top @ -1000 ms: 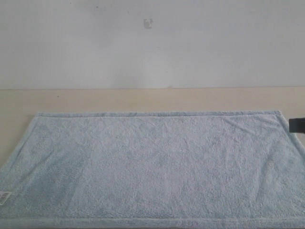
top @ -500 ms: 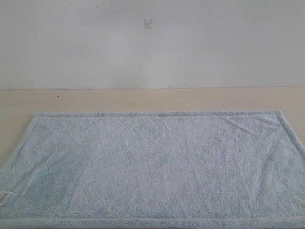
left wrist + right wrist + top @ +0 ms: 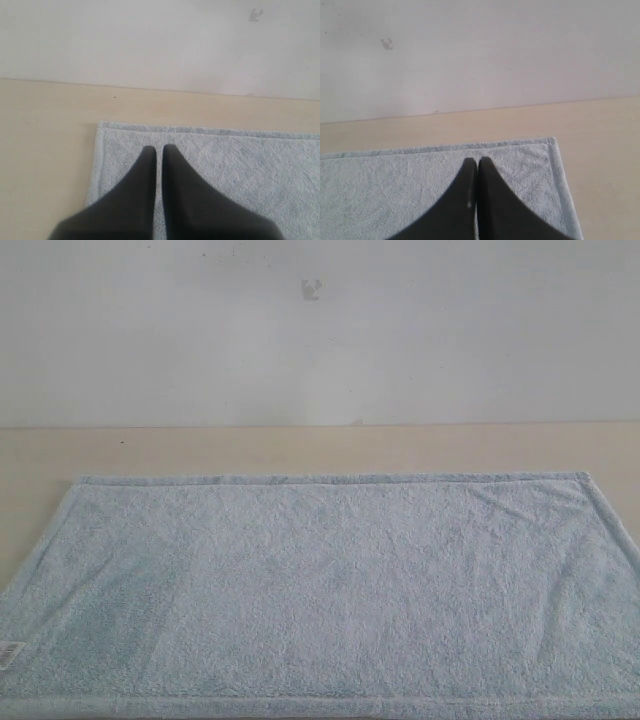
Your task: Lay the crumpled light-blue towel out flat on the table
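The light-blue towel (image 3: 320, 590) lies spread out flat on the beige table (image 3: 300, 448), its hemmed far edge straight and a small white label (image 3: 10, 653) at its near left corner. Neither gripper shows in the exterior view. In the left wrist view my left gripper (image 3: 159, 148) hangs above the towel (image 3: 240, 165) near its far left corner, shut with nothing in it. In the right wrist view my right gripper (image 3: 477, 161) hovers above the towel (image 3: 380, 190) near its far right corner, shut and empty.
A pale wall (image 3: 320, 330) with a small mark (image 3: 311, 288) rises behind the table's far edge. Bare tabletop (image 3: 45, 150) runs along the towel's far and side edges.
A dark gripper tip at the right edge of the exterior view a second ago has gone out of the frame. The towel has not moved.
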Robot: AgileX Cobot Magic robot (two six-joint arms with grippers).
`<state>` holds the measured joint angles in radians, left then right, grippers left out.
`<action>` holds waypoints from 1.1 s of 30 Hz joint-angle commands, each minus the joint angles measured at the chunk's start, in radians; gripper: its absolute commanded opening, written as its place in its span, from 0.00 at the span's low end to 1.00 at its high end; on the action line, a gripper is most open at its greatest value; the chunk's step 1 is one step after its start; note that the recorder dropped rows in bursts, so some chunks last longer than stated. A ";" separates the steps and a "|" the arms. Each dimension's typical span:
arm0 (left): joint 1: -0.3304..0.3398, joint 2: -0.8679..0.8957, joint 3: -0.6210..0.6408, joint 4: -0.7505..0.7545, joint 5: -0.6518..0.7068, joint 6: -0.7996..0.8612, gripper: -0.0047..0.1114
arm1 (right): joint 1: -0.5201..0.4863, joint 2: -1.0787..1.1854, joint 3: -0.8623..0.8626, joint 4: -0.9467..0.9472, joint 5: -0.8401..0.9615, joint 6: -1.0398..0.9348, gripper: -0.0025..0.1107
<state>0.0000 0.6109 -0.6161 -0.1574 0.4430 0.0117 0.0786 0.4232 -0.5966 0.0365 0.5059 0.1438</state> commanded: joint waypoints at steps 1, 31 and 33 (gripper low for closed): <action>-0.001 -0.002 -0.006 -0.010 -0.002 0.005 0.08 | 0.001 -0.006 0.003 0.003 -0.002 0.004 0.02; -0.001 -0.002 -0.006 -0.010 -0.002 0.005 0.08 | 0.001 -0.231 0.321 0.011 -0.380 0.012 0.02; -0.001 -0.002 -0.006 -0.010 -0.002 0.005 0.08 | 0.001 -0.289 0.376 0.002 -0.394 0.012 0.02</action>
<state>0.0000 0.6109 -0.6161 -0.1574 0.4430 0.0117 0.0786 0.1969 -0.2983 0.0450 0.1843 0.1486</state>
